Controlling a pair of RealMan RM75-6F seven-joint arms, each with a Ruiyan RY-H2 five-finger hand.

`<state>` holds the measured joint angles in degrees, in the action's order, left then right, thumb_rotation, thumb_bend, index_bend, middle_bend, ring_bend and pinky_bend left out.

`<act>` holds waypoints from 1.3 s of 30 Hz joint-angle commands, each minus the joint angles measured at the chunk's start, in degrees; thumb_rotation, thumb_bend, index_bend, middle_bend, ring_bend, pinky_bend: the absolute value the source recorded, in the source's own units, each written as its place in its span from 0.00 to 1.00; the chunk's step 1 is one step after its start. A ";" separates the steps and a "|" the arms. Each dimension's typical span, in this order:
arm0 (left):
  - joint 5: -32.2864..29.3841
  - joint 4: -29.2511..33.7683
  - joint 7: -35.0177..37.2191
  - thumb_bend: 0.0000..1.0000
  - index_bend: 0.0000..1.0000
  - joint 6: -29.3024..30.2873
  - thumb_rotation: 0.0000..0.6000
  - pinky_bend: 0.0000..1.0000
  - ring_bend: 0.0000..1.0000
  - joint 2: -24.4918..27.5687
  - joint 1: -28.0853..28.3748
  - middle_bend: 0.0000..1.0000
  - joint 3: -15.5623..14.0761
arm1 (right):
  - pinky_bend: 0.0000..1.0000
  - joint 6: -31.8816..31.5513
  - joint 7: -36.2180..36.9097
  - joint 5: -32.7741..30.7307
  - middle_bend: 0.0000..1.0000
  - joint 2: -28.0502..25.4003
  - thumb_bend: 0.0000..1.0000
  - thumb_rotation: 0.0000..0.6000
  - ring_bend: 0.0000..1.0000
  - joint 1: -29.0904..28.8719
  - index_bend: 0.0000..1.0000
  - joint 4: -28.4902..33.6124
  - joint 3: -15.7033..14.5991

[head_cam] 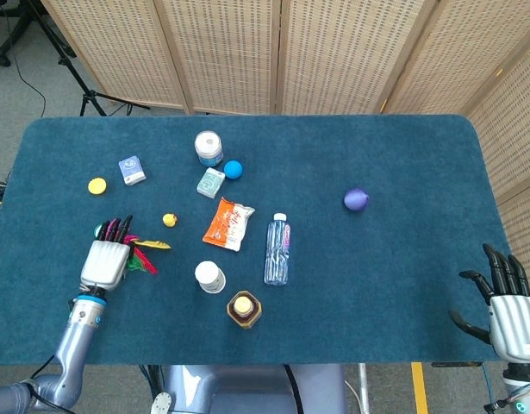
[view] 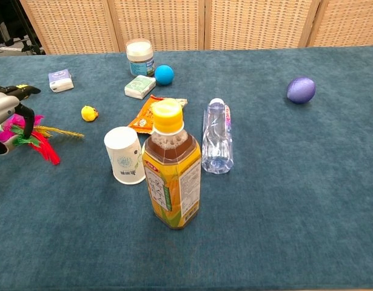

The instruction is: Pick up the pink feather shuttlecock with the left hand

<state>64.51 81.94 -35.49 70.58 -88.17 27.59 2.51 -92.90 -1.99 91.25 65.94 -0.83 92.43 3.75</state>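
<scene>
The pink feather shuttlecock is seen lying on the blue table at approx. 8 o'clock from table centre, its red, yellow and green feathers pointing toward 3 o'clock. The left hand is placed over its base end, fingers curled down around the pink feathers in the chest view; whether it is actually gripped can't be told (base hidden by the hand). The right hand is held off the table's 4 o'clock corner, fingers spread, nothing in it.

At 3 o'clock of the shuttlecock, well apart, a white paper cup is set upside down; its print is too small to be read. Just beside it at 4 o'clock stands a tea bottle w/ yellow cap, label text unreadable. A clear water bottle is laid flat; an orange snack packet lies at its 10 o'clock, writing not legible. A small yellow toy duck sits btw. shuttlecock and packet.
</scene>
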 commanded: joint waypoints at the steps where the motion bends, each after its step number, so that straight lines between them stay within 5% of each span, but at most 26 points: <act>1: 1.33 -0.31 1.06 0.52 0.68 0.55 1.00 0.11 0.08 -0.15 -0.38 0.00 0.05 | 0.00 0.05 -0.01 0.03 0.00 0.02 0.21 1.00 0.00 -0.02 0.31 0.01 -0.02; 10: 2.40 -0.35 2.13 0.54 0.73 1.06 1.00 0.11 0.08 0.03 -0.93 0.00 1.00 | 0.00 -0.17 -0.06 0.27 0.00 -0.01 0.21 1.00 0.00 0.06 0.31 0.10 -0.06; 31: 3.22 6.50 11.71 0.54 0.73 7.44 1.00 0.11 0.08 4.37 -2.26 0.00 9.51 | 0.00 0.86 -0.77 0.29 0.00 0.51 0.21 1.00 0.00 -0.26 0.31 -0.23 -0.40; 39: 2.97 2.68 16.27 0.54 0.73 6.83 1.00 0.11 0.08 3.64 -3.87 0.00 8.56 | 0.00 1.14 -1.04 0.14 0.00 0.66 0.21 1.00 0.00 -0.35 0.31 -0.28 -0.44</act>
<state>67.57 85.69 -19.92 77.72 -84.26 24.17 11.48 -91.76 -3.03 91.40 66.59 -1.17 92.15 3.31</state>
